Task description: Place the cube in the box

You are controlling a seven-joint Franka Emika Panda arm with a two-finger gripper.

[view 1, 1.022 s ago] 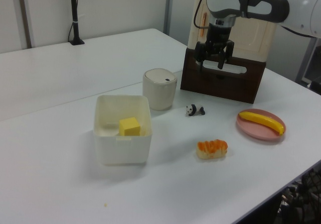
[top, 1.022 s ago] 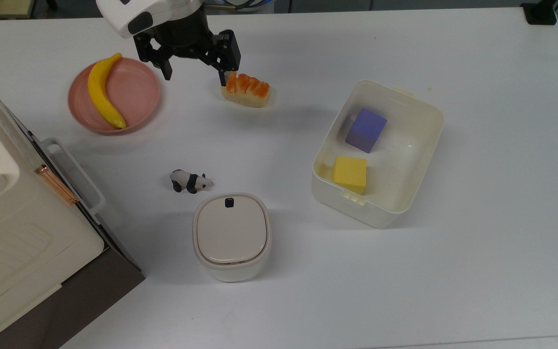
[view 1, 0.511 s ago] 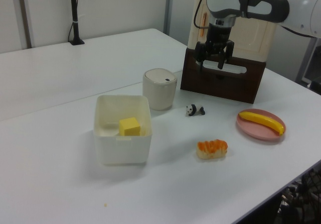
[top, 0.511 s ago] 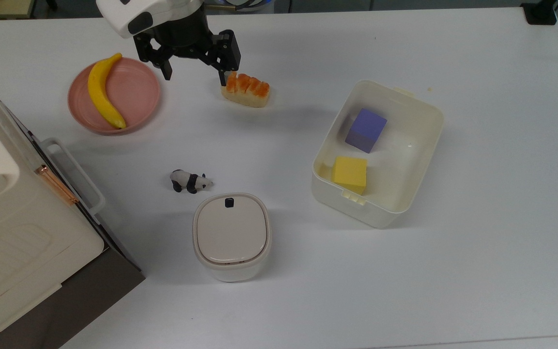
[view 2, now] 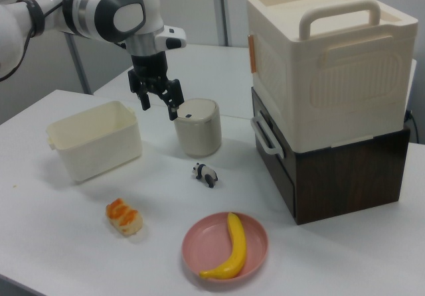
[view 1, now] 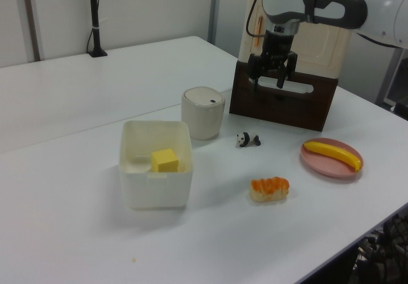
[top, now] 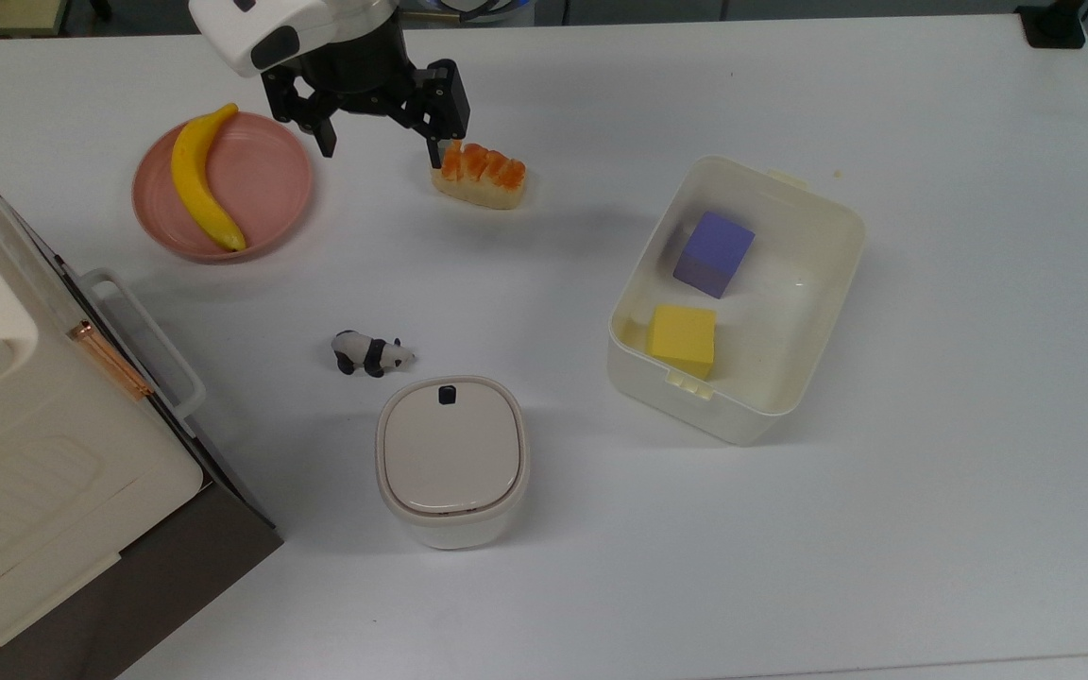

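Yellow plastic is what we look for first: the cube [top: 683, 340] lies inside the box [top: 818, 283], against the wall that carries a pale clip, with a purple cube [top: 714, 253] just beside it deeper in the tub. We judge the task's placement done, since nothing holds the cube and it rests flat on the tub floor. On the white bench [top: 931, 519], the lidded bin [top: 451, 460] and a toy panda [top: 371, 353] sit well apart from the box. Farther off, our tool [top: 379, 151] hangs above the bench between the pink plate [top: 270, 179] with its banana [top: 197, 179] and the salmon sushi [top: 481, 176], fingers spread and empty, pointing straight down, the arm raised clear.
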